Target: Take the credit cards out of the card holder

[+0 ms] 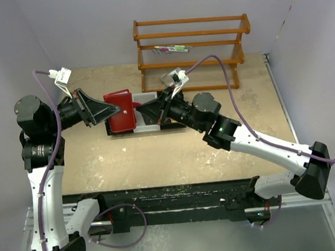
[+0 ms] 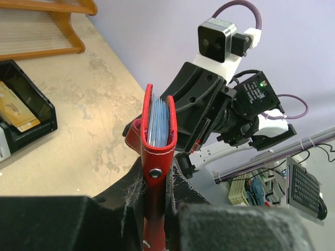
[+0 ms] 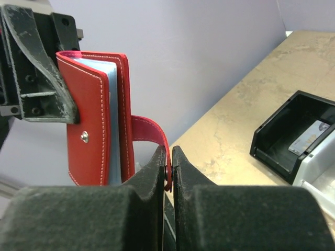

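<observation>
Red card holder point(image 3: 89, 115) pinched by left hand point(image 2: 155, 180); right hand point(image 3: 168, 167) pinches its snap tab point(image 3: 149, 128)

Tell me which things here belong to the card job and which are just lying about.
Job: red card holder, the cards in its sleeves, left gripper clamping it, right gripper pinching its snap tab.
Lying about: wooden rack, black tray.

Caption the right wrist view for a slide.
Right gripper pinches the snap tab of the red card holder, whose body is clamped in the left gripper.
</observation>
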Robot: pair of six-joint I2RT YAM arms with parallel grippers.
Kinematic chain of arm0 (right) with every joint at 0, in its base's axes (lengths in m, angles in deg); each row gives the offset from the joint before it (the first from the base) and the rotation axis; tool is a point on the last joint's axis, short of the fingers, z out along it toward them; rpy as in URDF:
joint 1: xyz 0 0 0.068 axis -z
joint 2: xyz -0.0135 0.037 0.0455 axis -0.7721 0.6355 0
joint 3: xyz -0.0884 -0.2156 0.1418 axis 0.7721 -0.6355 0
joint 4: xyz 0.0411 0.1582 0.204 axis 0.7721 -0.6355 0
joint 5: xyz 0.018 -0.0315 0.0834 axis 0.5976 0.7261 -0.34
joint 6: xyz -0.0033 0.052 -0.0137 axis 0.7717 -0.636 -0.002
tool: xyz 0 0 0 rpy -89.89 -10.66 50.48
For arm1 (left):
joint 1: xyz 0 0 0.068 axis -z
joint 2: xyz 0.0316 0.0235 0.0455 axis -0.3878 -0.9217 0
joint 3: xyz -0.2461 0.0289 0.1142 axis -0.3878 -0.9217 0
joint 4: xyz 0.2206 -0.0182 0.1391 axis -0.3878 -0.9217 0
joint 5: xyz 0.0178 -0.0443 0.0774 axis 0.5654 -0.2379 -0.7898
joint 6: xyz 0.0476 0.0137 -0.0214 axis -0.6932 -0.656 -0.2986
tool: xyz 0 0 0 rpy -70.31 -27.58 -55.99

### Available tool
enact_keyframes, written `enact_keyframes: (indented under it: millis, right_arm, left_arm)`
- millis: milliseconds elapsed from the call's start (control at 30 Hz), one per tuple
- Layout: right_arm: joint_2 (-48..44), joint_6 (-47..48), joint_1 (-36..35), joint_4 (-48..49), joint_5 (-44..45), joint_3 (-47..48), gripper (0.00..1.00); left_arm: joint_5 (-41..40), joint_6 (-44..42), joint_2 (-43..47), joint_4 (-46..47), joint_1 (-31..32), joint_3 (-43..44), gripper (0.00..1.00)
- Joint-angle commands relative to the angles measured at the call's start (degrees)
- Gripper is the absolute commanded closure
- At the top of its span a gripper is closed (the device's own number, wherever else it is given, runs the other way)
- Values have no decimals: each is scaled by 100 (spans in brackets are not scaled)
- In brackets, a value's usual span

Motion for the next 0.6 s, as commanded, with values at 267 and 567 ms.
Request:
enact_keyframes:
  millis: [267,567]
  right_arm:
    - [-645,183,18,1,-86,336,100]
    - [-588,714,16,-809,-283,825,100]
  left_arm:
    - [62,-673,-2,-258,-14,-16,77]
    - [302,-1023,-19,-251,-15,-41,35]
